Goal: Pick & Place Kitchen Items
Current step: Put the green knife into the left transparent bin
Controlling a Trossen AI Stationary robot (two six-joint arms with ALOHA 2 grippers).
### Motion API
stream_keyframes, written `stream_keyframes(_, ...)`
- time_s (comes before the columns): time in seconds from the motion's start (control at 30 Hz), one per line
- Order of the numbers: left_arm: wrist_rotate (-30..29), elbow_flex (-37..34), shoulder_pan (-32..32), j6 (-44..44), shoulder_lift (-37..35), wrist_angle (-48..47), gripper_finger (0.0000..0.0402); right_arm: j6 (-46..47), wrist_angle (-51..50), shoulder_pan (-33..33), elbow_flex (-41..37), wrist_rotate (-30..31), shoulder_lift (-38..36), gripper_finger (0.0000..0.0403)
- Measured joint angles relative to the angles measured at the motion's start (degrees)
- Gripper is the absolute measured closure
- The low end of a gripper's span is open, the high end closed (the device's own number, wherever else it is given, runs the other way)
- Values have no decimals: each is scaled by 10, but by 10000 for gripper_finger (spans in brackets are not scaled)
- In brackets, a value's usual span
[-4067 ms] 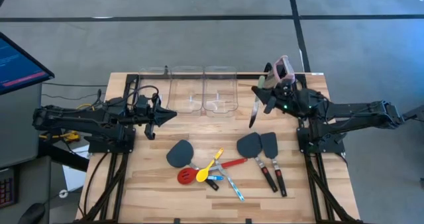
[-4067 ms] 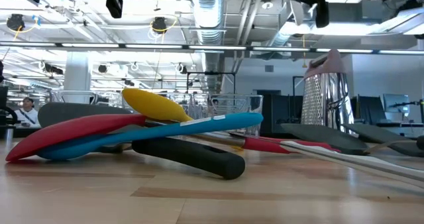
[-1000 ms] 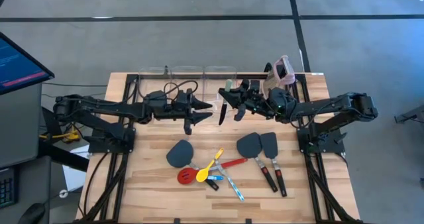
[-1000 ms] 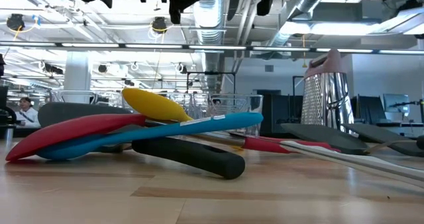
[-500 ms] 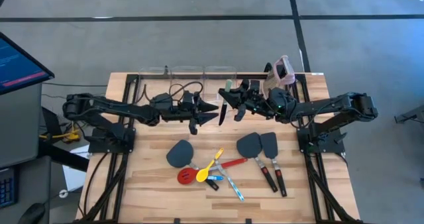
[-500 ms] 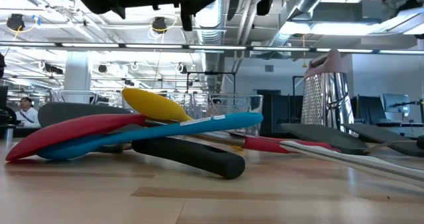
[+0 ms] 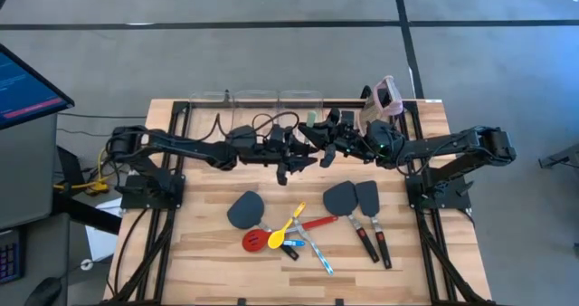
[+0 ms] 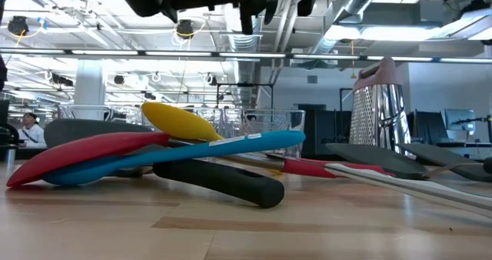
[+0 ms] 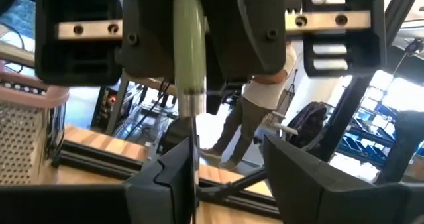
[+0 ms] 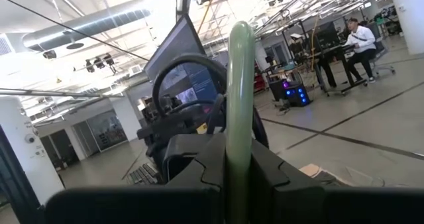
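Two pincers on one item right now: my right gripper (image 10: 238, 159) is clamped narrow on the green-handled tool (image 9: 187, 45), held in the air at upper centre of the high view, just in front of the clear bins (image 7: 255, 98). Handle is a smooth rounded green bar, likely plastic and a bit slick; below it a silvery collar, then a thin flat metal blade hanging down. My left gripper (image 9: 228, 177) is partly open, nothing in it, one finger either side of that blade, not touching as far as I can tell. My read: light, stiff, won't flex, but the blade is narrow and hard, so it can pivot or slip between pads. I'd rather take it near the collar than low on the blade, flat faces to the pads. Rest of the set lies in the lower half of the high view: three dark spatulas (image 7: 342, 197) with broad, probably rubbery heads, red slotted spoon (image 7: 254, 242), yellow spoon (image 7: 288, 224) and blue spoon (image 7: 289, 243) crossed in a pile at lower centre. Metal grater with pink top (image 7: 387, 96) stands upper right, beside the right arm.
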Motion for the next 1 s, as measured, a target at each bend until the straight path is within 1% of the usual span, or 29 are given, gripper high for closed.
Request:
stream_keyframes(0.23, -2, 3, 0, 3, -10, -1, 266, 0, 0, 2, 0, 0, 0, 382)
stream_keyframes(0.6, -4, 3, 1, -1, -11, -7, 331, 0, 0, 2, 0, -1, 0, 382)
stream_keyframes(1.0, -4, 3, 1, -10, -11, -10, 394, 1, 1, 2, 0, -2, 0, 382)
